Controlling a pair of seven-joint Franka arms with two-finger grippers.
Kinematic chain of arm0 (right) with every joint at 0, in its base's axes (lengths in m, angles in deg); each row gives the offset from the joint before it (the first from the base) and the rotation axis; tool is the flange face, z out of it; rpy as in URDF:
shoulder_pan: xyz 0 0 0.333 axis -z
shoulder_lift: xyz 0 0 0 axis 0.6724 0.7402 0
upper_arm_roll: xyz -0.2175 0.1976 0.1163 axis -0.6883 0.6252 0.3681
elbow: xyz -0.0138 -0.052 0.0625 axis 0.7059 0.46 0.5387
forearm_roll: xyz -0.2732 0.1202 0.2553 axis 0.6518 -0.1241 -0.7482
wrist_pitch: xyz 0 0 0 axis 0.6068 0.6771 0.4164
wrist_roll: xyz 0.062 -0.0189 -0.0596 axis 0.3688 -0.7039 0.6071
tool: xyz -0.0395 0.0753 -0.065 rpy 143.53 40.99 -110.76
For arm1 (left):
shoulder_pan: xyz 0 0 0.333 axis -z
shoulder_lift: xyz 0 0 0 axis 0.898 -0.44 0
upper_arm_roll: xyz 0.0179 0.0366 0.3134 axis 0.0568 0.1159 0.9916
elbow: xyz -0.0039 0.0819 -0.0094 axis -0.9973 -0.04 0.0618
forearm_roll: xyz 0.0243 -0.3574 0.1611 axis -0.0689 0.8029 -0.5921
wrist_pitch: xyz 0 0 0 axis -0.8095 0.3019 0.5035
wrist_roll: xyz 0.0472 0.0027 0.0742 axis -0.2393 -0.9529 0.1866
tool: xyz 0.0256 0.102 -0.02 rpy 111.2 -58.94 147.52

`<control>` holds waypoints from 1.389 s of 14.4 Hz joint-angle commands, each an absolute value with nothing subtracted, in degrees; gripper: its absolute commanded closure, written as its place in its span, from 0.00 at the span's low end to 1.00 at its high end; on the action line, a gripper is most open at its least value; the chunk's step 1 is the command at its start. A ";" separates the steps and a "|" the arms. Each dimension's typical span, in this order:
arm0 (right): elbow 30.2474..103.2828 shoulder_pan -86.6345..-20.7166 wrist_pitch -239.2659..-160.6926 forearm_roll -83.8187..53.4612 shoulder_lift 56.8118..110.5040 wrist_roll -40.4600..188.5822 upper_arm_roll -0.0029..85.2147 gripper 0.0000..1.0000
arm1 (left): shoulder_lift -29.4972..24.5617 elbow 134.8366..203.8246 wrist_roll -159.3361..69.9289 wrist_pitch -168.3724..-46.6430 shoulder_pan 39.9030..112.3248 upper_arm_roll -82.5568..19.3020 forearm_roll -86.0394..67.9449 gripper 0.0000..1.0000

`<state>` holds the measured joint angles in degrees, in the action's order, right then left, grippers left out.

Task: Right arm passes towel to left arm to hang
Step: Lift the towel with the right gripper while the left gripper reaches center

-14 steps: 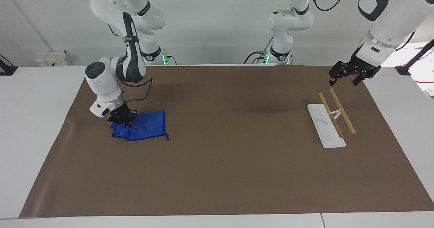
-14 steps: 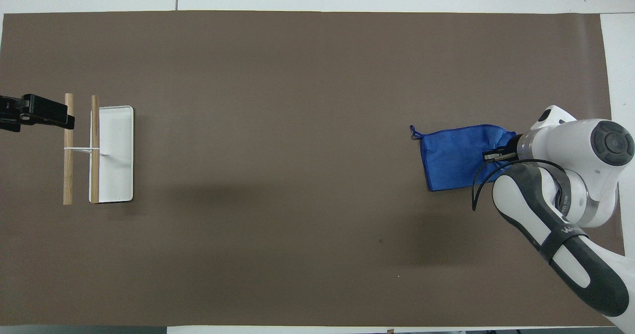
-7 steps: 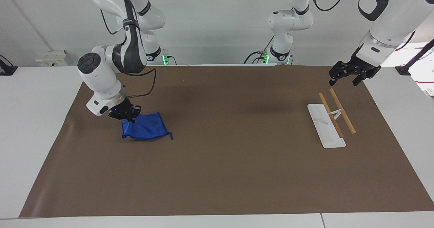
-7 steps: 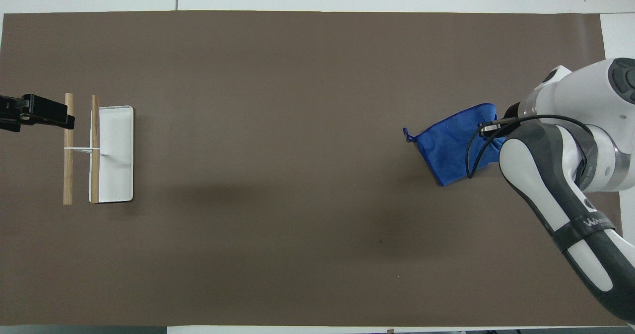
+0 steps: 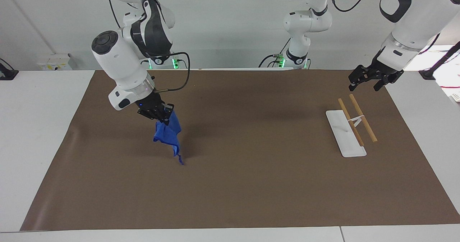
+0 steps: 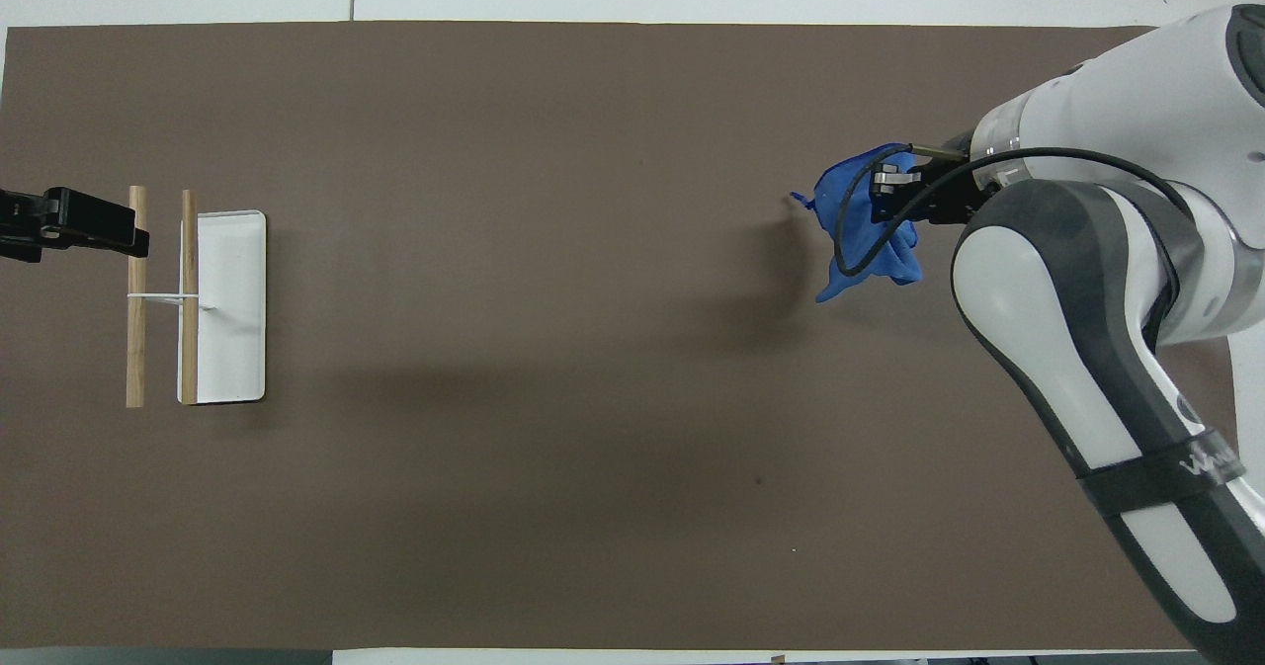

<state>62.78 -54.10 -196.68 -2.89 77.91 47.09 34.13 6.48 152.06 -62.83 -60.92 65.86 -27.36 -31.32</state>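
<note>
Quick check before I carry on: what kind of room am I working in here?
Probably a robotics lab bench: two white arms mounted at a white table covered by a brown mat, bare walls, and only a blue towel and a small wooden-rail rack as props.

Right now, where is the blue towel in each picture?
Facing view: the towel hangs from the right gripper, at the view's left, over the brown mat.
Overhead view: the towel is bunched under the same gripper, at the view's right.
Shared landmark: the white rack with two wooden rods, at the table's other end, near the waiting left gripper.
</note>
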 commanded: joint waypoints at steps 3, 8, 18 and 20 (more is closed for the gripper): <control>61.63 -62.62 -204.70 -9.37 79.92 30.68 34.09 1.00 | 8.30 155.14 -62.08 -63.69 66.44 -27.54 -32.60 0.00; 61.10 -69.40 -220.69 -29.19 80.97 15.99 34.09 1.00 | 9.61 159.17 -51.74 -68.78 71.71 -28.16 -32.51 0.00; 61.10 -79.60 -233.63 -46.20 82.03 6.39 34.09 1.00 | 9.88 167.27 8.26 -83.45 79.45 -28.42 -18.91 0.00; 61.10 -80.48 -234.34 -46.20 82.03 5.51 34.09 1.00 | 8.91 168.84 14.97 -84.70 80.77 -28.34 -16.62 0.00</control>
<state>62.18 -79.84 -233.19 -44.98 81.28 6.44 34.24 8.63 166.06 7.73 -82.17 79.54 -28.84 -18.89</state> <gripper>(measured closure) 0.934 0.000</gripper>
